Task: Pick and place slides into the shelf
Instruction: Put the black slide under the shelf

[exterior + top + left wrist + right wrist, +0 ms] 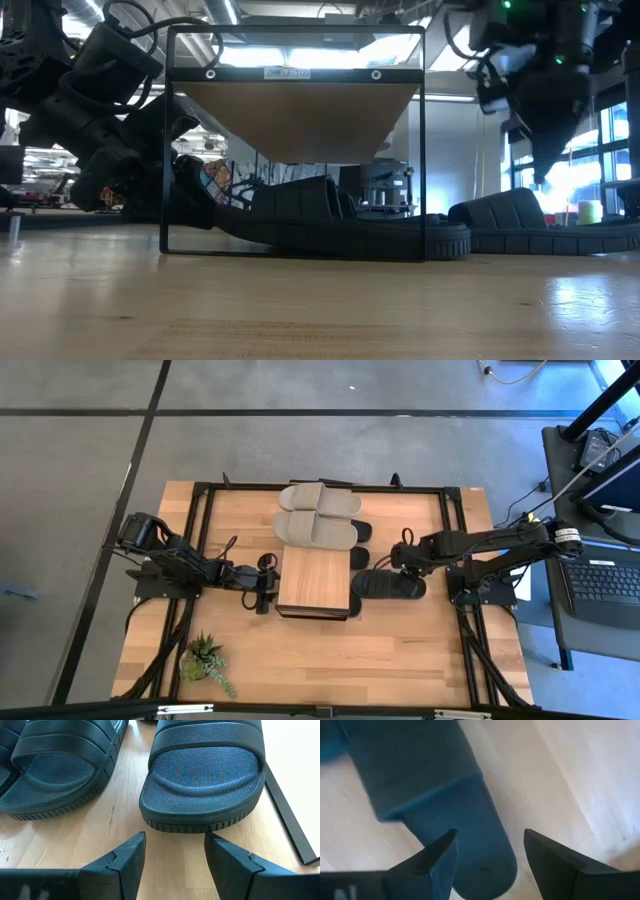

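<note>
Overall: bright, even daylight on the table (400, 650) in the high view; short soft shadows beside the shelf (316, 580) and slides.
Low view: backlit. Windows and ceiling strips behind glare white; the arms, the shelf frame (295, 150) and the black slide (340, 225) read as near silhouettes.
Reflection: pale sheen on the tabletop at the low view's right.
Left wrist: sharp; slide (202, 785) tread texture crisp, fingers (125, 862) slightly soft.
Right wrist: blurred throughout; the dark slide (440, 795) has smeared edges, and the wood at one side is washed out.
</note>
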Available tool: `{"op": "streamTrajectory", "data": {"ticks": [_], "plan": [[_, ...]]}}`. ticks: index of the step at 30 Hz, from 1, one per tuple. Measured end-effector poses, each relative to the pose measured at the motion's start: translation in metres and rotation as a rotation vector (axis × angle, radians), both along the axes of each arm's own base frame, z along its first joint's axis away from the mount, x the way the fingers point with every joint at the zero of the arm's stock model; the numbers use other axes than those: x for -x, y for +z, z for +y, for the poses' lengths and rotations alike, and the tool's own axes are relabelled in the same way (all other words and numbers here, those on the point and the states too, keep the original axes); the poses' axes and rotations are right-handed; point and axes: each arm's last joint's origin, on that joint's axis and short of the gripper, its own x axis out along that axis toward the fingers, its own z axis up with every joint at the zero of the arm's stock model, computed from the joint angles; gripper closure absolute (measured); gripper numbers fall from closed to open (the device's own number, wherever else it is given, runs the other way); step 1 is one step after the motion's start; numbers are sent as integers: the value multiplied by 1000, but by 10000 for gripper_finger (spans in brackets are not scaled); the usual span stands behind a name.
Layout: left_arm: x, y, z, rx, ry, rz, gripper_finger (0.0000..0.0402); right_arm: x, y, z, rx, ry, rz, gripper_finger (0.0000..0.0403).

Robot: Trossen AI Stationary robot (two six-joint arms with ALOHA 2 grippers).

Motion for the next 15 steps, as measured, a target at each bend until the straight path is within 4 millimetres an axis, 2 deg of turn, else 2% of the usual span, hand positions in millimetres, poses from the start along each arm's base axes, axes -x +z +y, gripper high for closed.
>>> {"op": "streamTrajectory", "data": {"ticks": [5,15], "plan": [[0,0,0,-13,-8,1,207,-3,-16,8,-22,45,16,178],[0,0,0,-20,-12,2,207,-33,-38,19,-56,164,-77,178]]}}
